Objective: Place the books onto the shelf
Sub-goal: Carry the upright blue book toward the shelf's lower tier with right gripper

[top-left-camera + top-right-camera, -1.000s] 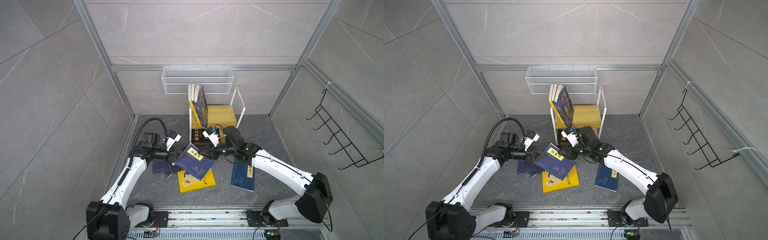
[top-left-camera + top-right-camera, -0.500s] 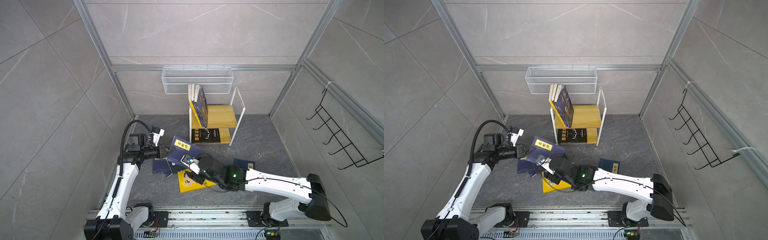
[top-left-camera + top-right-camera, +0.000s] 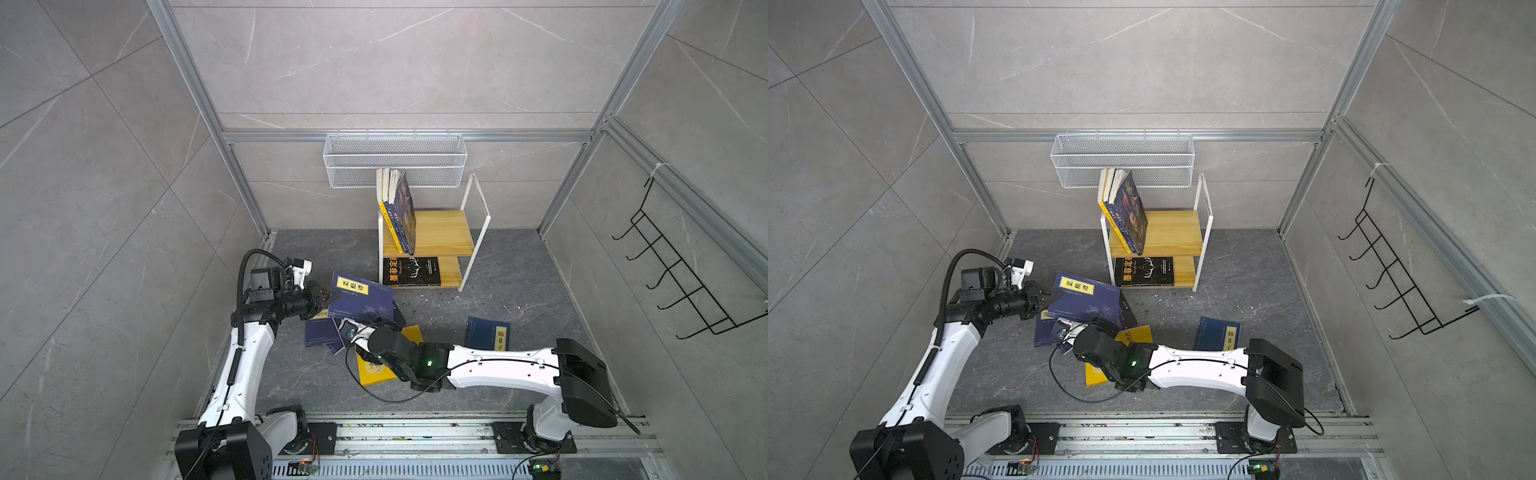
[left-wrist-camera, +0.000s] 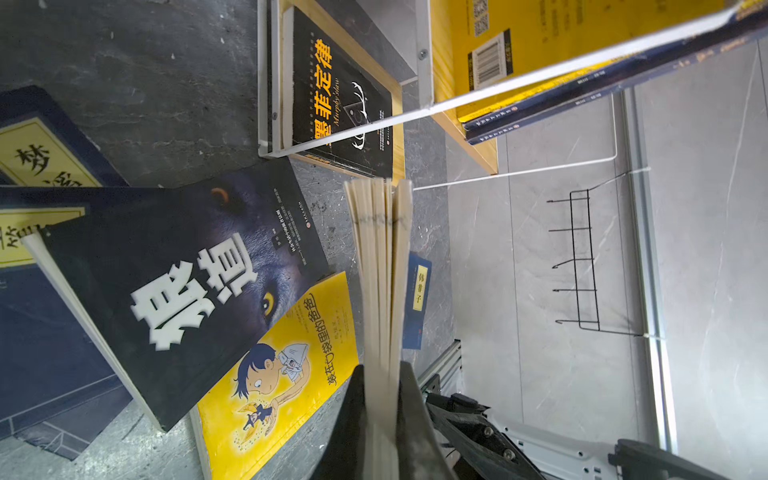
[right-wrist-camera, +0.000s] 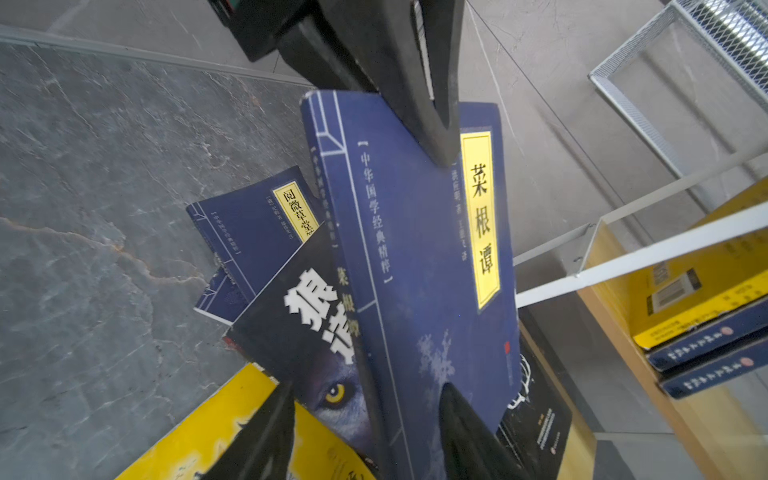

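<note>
My left gripper (image 3: 328, 298) is shut on the edge of a navy book with a yellow title label (image 3: 361, 301), holding it tilted above the floor; its pages (image 4: 380, 270) run out from between the jaws. My right gripper (image 5: 365, 399) is open, with one finger on each side of that book's (image 5: 415, 249) lower edge and a gap on the spine side. Under it lie a black wolf-cover book (image 4: 178, 282) and a yellow cartoon book (image 3: 374, 370). The shelf (image 3: 440, 232) holds leaning books (image 3: 399, 212) on top and a black book (image 3: 411, 271) below.
A navy book (image 3: 488, 334) lies on the floor to the right, more navy books (image 3: 318, 334) to the left under the held one. A white wire mesh basket (image 3: 395, 160) hangs above the shelf. A black hook rack (image 3: 681, 282) is on the right wall.
My right arm swung from beside the shelf to the front and came down to the held book's lower edge, jaws wider. My left gripper drew the book back to the left.
</note>
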`<state>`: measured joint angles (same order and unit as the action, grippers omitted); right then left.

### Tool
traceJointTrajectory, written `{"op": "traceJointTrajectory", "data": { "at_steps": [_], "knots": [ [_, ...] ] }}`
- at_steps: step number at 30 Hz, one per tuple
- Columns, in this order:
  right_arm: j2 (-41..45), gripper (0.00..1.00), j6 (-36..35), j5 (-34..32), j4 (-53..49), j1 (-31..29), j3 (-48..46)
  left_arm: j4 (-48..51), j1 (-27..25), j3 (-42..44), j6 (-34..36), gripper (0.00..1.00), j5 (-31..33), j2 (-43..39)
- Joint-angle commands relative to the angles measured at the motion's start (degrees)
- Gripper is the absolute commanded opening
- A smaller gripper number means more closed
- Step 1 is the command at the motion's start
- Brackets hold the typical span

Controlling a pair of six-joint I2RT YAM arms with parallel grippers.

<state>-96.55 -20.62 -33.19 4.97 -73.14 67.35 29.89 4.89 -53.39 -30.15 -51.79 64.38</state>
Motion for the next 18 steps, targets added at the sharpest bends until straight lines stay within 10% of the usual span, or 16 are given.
{"op": "traceJointTrajectory", "data": {
  "at_steps": [1, 6, 11, 18],
  "knots": [
    [-2.48, 0.56, -2.96, -1.57, 6.15, 1.29, 0.97, -2.04, 0.12, -0.13, -3.78, 0.0, -2.37, 0.24],
    [-6.49, 0.48, -6.12, 0.2, 6.31, 2.75, 4.02, -3.25, 0.09, 1.0, -4.74, 0.0, -3.75, 0.39],
    [-7.35, 0.01, -8.75, 0.27, 6.19, 3.4, 5.18, -3.76, 0.26, 1.78, -2.95, 0.15, -2.25, 0.62],
    [-2.87, 0.0, -13.5, 0.25, 5.54, 3.7, 0.18, -2.68, 1.99, 1.84, 3.39, 0.57, 3.37, -0.2]
  ]
}}
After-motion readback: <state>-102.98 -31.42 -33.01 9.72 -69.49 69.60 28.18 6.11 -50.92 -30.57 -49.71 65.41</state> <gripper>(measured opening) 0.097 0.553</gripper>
